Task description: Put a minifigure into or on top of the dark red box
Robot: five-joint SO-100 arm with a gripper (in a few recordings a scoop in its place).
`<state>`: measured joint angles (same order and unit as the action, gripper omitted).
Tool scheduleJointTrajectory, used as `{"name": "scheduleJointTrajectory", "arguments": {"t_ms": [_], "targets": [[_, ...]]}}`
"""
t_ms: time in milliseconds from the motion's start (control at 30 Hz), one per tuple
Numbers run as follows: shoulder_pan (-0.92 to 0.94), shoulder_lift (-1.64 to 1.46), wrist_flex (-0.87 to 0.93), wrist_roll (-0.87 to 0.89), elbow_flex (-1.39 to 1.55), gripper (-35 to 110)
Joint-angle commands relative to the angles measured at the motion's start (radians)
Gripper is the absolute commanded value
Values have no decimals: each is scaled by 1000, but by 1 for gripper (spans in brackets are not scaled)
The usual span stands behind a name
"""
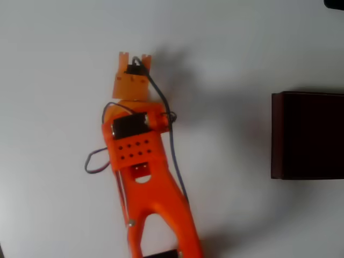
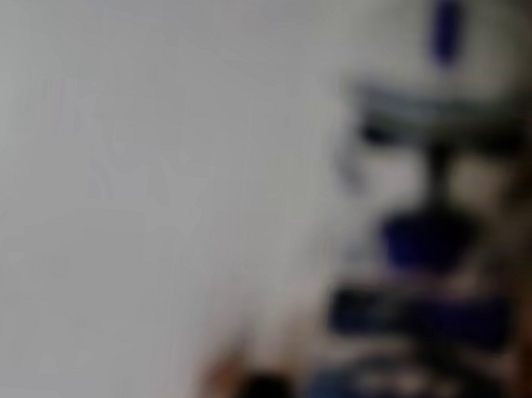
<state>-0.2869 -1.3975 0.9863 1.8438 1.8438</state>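
In the wrist view a blurred white minifigure with blue-purple marks (image 2: 427,241) sits hard against the lens. Overhead, the orange plastic gripper (image 1: 134,56) points down at the white table (image 1: 48,64); I cannot tell its opening. The maroon-walled, black-lined rectangular box (image 1: 307,135) lies well apart at right.

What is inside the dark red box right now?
The dark red box shows only a near-black interior in the overhead view; the picture's right edge cuts off part of it. The minifigure appears blurred in the wrist view.
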Motion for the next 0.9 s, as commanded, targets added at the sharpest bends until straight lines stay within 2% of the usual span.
{"name": "scheduleJointTrajectory", "arguments": {"t_ms": [0,400,500,633,867], "targets": [[0,0,-2,-12,-9,10],[11,2,0,-55,-12,0],[25,-8,63,-118,-58,0],[86,-75,249,-307,-166,0],[325,-353,471,-796,-207,0]]}}
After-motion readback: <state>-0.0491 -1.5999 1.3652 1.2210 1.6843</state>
